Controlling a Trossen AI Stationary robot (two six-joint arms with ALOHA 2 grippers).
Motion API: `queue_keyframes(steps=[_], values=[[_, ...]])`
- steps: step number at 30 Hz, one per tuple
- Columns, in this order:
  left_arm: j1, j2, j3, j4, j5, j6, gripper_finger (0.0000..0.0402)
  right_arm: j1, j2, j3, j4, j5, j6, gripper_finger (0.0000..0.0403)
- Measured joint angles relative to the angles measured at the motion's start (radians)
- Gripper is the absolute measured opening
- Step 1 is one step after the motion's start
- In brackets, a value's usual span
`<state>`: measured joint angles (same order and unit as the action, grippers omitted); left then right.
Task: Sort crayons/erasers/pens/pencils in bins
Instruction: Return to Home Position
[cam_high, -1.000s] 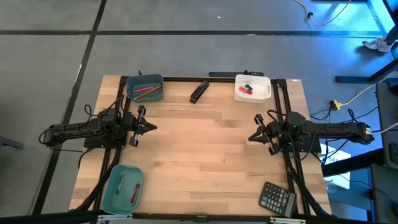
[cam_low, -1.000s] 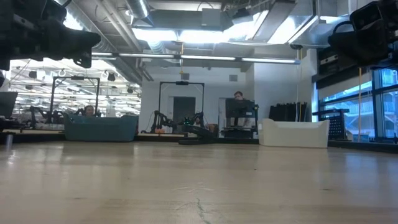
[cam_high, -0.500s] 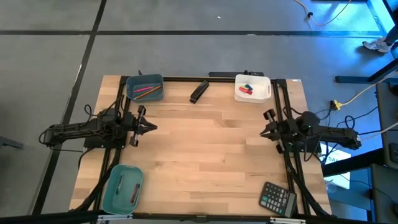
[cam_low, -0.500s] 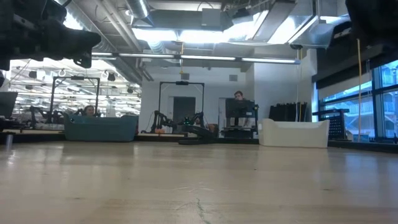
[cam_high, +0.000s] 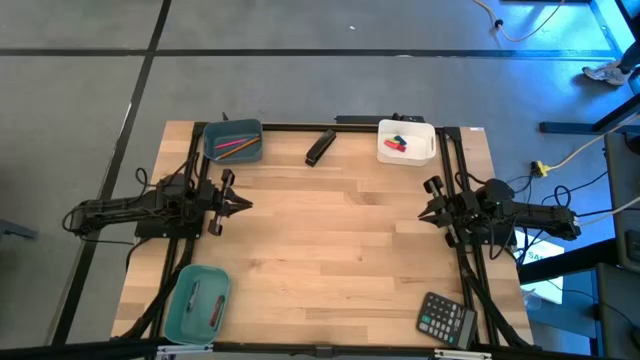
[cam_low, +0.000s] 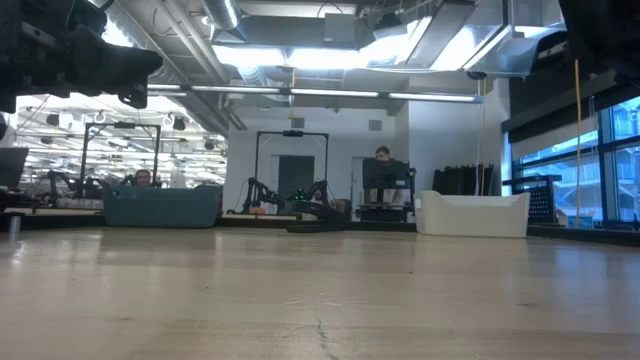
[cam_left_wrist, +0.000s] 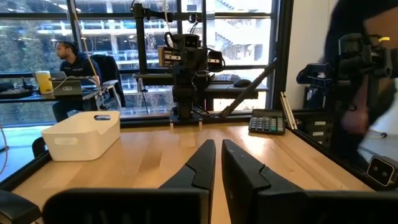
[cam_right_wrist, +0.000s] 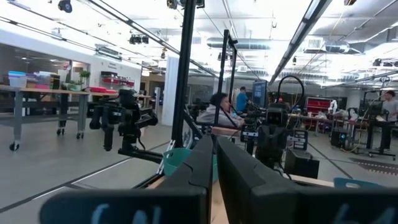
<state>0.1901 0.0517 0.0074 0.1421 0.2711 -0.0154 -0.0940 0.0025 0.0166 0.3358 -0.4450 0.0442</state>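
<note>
The left gripper (cam_high: 246, 205) hangs at the left edge of the tabletop (cam_high: 330, 250) and the right gripper (cam_high: 422, 210) at the right edge. Both pairs of fingers (cam_left_wrist: 202, 165) are nearly together and empty, with wide tabletop between them.

Left gripper (cam_high: 243, 204) closed, arm folded at left; right gripper (cam_high: 425, 211) closed, arm folded at right.

Table (cam_high: 330, 250): three bins (cam_high: 381, 150), calculator (cam_high: 446, 320) (black oblong (cam_high: 319, 147) too)

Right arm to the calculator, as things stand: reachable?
Probably yes. The calculator lies on the right arm's side of the table, and nothing stands between it and the right claw.
</note>
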Motion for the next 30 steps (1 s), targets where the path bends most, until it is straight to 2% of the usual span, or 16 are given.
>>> queue_keyframes(steps=[13, 30], values=[[0.000, 0.000, 0.000, 0.000, 0.000, 0.000, 0.0001, 0.000, 0.001, 0.000, -0.017, 0.000, 0.000, 0.0024], [0.000, 0.000, 0.000, 0.000, 0.000, 0.000, 0.0029, 0.000, 0.001, -0.001, -0.016, 0.000, 0.000, 0.0024]])
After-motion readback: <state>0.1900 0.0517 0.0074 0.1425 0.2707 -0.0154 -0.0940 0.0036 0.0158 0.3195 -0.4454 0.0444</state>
